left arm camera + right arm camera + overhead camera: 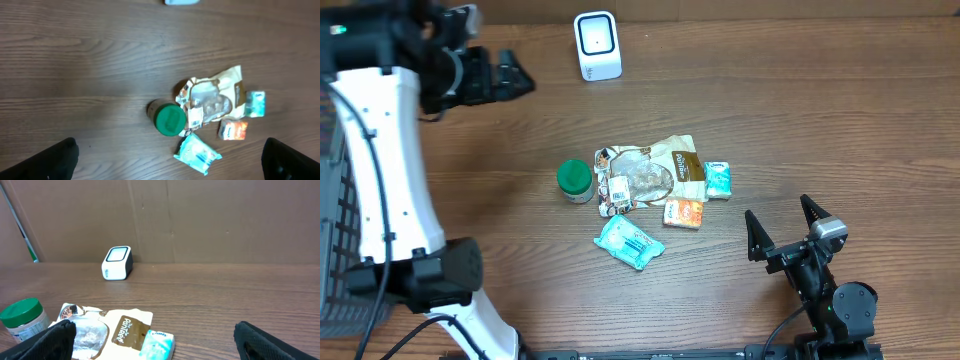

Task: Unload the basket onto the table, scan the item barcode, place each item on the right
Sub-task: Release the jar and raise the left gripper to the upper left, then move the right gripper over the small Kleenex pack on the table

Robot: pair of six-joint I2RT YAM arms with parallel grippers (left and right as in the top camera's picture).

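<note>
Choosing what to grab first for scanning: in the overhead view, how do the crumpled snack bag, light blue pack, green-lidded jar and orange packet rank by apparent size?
1. crumpled snack bag, clearly largest
2. light blue pack
3. green-lidded jar
4. orange packet, only slightly smaller than the jar; those two are close

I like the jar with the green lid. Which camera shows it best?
The left wrist view: the jar is whole there, seen from above, nothing covering it. The overhead view also shows the jar whole, only smaller. The right wrist view shows the jar from the side at the picture's left edge, its lower part hidden.
</note>
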